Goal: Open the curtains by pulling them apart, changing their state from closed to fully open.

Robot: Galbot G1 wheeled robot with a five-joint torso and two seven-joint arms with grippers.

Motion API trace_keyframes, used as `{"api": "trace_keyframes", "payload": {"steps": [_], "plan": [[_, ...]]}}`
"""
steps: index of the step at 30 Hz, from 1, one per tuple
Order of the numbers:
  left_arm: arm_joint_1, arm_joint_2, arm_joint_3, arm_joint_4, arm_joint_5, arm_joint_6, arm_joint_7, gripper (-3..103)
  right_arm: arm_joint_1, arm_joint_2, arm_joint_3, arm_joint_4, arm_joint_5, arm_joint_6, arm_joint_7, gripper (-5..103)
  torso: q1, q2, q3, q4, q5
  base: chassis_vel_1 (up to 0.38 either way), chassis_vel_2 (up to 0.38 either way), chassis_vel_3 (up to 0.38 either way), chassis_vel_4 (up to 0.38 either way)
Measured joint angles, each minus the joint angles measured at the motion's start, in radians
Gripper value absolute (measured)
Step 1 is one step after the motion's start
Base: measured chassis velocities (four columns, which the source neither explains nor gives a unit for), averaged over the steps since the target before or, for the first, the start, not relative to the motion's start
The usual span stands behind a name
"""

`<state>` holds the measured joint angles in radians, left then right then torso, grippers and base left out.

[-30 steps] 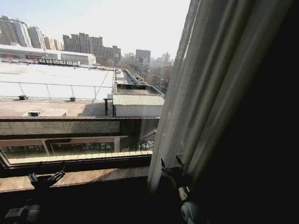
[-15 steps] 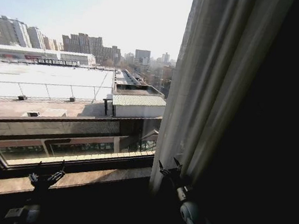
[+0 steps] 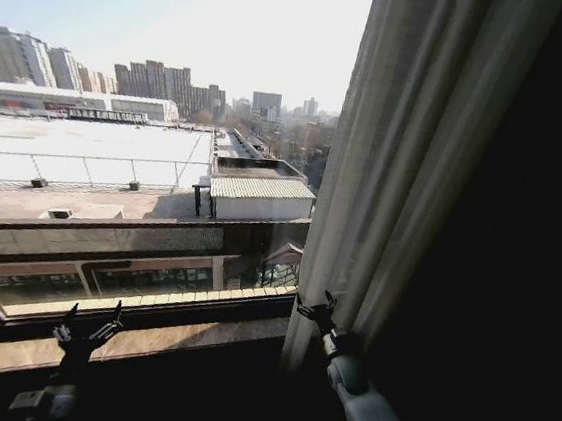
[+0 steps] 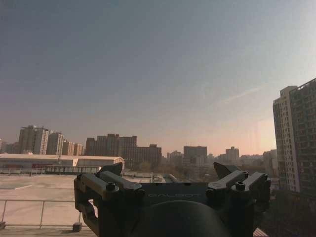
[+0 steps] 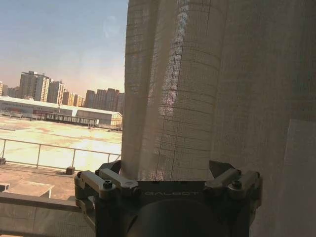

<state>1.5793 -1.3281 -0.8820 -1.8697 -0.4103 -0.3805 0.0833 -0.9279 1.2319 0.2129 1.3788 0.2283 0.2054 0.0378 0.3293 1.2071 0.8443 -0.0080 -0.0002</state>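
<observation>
Curtains (image 3: 407,163) are bunched at the right side of the window (image 3: 146,156), hanging in long vertical pleats from the top down to the sill (image 3: 147,337); the glass to the left of them is uncovered, with rooftops and tower blocks visible outside. Dark shadow sits just right of the sheer panel. Right gripper (image 3: 315,309) is at the curtain's lower left edge, just above the right end of the sill, fingers spread. In the right wrist view the fabric (image 5: 197,89) hangs between the two open fingers (image 5: 109,183) with the grid weave clearly visible; can't tell if the pads actually touch the cloth. Left gripper (image 3: 87,328) is low over the left part of the sill, well apart from the curtains, fingers spread and holding nothing. In the left wrist view, the left gripper (image 4: 170,173) points out at open sky and the skyline.
</observation>
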Motion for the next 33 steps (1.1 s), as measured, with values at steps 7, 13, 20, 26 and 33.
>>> {"api": "trace_keyframes", "payload": {"steps": [7, 13, 20, 26, 33], "plan": [[0.000, 0.000, 0.000, 0.000, 0.000, 0.000, 0.000, 100, 0.002, 0.003, -0.004, 0.004, 0.006, 0.009, -0.007, 75, 0.000, 0.000, 0.000, -0.0001, 0.0000, 0.000, 0.000, 0.000, 0.000], [0.000, 0.000, 0.000, 0.000, 0.000, 0.000, 0.000, 100, -0.002, -0.002, -0.010, 0.014, 0.028, 0.029, -0.022, 54, 0.000, 0.000, 0.000, -0.0001, -0.0001, 0.000, 0.000, 0.000, 0.000], [0.000, 0.000, 0.000, 0.000, 0.000, 0.000, 0.000, 100, -0.002, 0.008, -0.001, 0.002, 0.046, 0.067, -0.080, 32, 0.000, 0.000, 0.000, -0.0002, 0.0001, 0.000, 0.000, 0.000, 0.000], [0.000, 0.000, 0.000, 0.000, 0.000, 0.000, 0.000, 100, 0.000, 0.010, 0.004, -0.013, 0.059, 0.081, -0.151, 10, 0.000, 0.000, 0.000, -0.0001, 0.0000, 0.000, 0.000, 0.000, 0.000], [0.000, 0.000, 0.000, 0.000, 0.000, 0.000, 0.000, 100, 0.009, 0.008, 0.007, -0.022, 0.095, 0.074, -0.198, 0, 0.000, 0.000, 0.000, -0.0001, 0.0000, 0.000, 0.000, 0.000, 0.000]]}}
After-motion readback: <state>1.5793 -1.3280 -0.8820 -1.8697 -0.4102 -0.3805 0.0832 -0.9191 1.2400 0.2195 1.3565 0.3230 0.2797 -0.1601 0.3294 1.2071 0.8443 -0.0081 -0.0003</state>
